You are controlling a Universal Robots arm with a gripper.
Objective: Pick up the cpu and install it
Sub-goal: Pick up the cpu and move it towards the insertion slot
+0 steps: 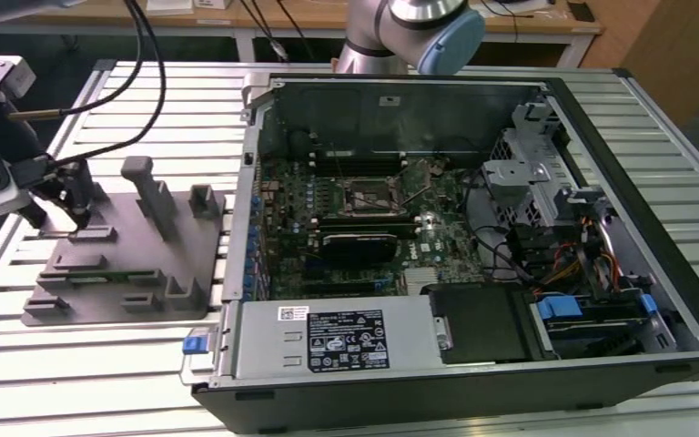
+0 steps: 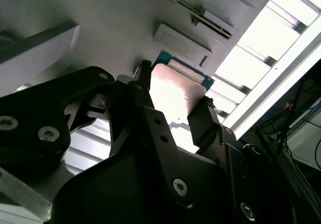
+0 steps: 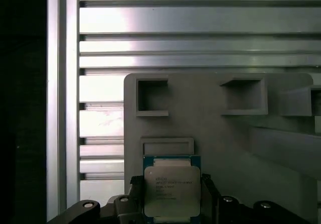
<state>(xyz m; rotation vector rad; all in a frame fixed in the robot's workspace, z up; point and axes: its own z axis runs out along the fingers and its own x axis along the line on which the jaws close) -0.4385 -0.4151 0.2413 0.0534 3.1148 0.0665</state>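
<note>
The gripper [image 3: 172,184] straddles the cpu [image 3: 172,194]. Its fingers [image 2: 200,118] look pressed against two opposite edges, and the chip lies flat between them above the grey holder [image 3: 215,128]. Just beyond the tips are empty pockets, then the slatted table [image 3: 175,20]. The holder's posts [image 1: 149,191] stand beside the tool, and the open computer [image 1: 471,118] with its socket [image 1: 368,193] is well apart.

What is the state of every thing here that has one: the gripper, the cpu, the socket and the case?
gripper, shut on the cpu, over the fixture.
cpu, gripped at two opposite edges, metal top showing; lifted off the fixture.
socket, dark inside, no silver chip seen in it.
case, lying on its side, side panel off, board exposed.
</note>
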